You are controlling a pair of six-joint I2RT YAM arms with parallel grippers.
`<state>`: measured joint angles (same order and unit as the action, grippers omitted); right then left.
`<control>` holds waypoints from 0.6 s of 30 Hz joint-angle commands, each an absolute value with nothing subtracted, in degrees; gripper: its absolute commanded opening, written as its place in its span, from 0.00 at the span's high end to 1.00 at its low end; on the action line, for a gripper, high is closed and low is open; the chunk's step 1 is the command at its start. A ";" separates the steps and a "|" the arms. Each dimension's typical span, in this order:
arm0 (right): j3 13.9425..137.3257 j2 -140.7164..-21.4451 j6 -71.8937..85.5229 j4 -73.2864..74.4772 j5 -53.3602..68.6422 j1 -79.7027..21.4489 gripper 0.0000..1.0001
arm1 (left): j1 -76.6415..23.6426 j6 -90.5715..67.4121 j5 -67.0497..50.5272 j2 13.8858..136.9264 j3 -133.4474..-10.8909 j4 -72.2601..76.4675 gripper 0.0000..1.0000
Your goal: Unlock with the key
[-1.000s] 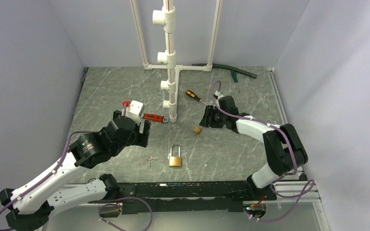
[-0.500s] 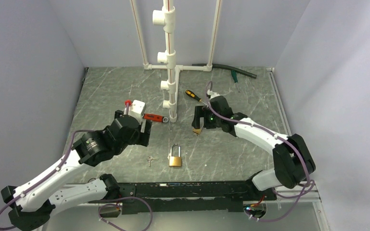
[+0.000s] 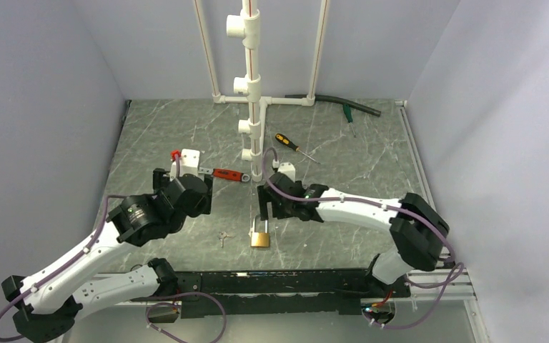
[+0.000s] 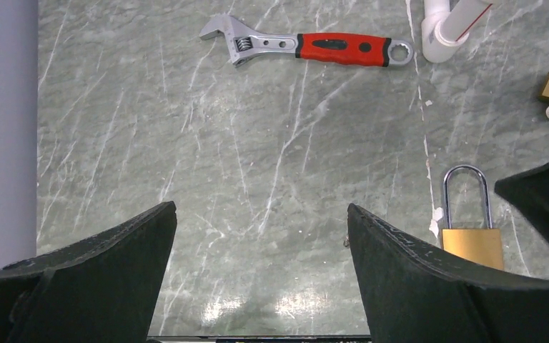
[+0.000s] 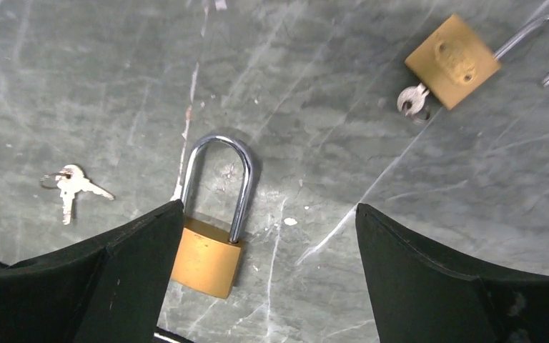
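My right pincer (image 5: 266, 218) is spread wide and holds nothing. It hangs over the large brass padlock (image 5: 207, 256), whose long steel shackle shows between my two black fingers. My left pincer (image 4: 259, 214) is also wide open and empty, over the bare grey marbled tabletop (image 4: 257, 128).

The tiny thin silver-grey metal key (image 5: 71, 187) lies flat on the table. In the overhead view it is near the left of that padlock, apart from it and outside my right pincer's span. It seems to share a small ring with a second key. It is mostly hidden in the left wrist view, with only a bit showing beside the right-hand finger. A smaller brass padlock (image 5: 452, 61) lies farther back with its own key stuck in it; I judge that one is not my target.

Handling guess: the key is light, stiff, slick metal lying flat on a hard smooth surface, so there is little edge to bite and it likely skates if nudged. The ring-mate will dangle and tug. Best hold is to pinch the round head across its flat faces, leaving the toothed blade free for the keyhole.
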<state>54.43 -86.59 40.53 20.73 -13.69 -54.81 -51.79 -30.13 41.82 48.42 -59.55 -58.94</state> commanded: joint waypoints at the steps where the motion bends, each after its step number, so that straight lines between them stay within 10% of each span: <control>1: 56.08 -90.36 45.91 21.11 -18.52 -57.37 0.11 | -51.62 -32.20 45.45 46.57 -61.12 -59.69 0.07; 18: 64.49 -103.73 47.18 27.04 -23.71 -62.69 0.48 | -51.61 -31.64 44.95 46.49 -61.19 -59.76 0.09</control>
<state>60.42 -101.38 45.87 22.81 -20.10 -61.52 -51.77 -30.94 43.40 46.50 -59.55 -59.48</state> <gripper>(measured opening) 0.558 0.912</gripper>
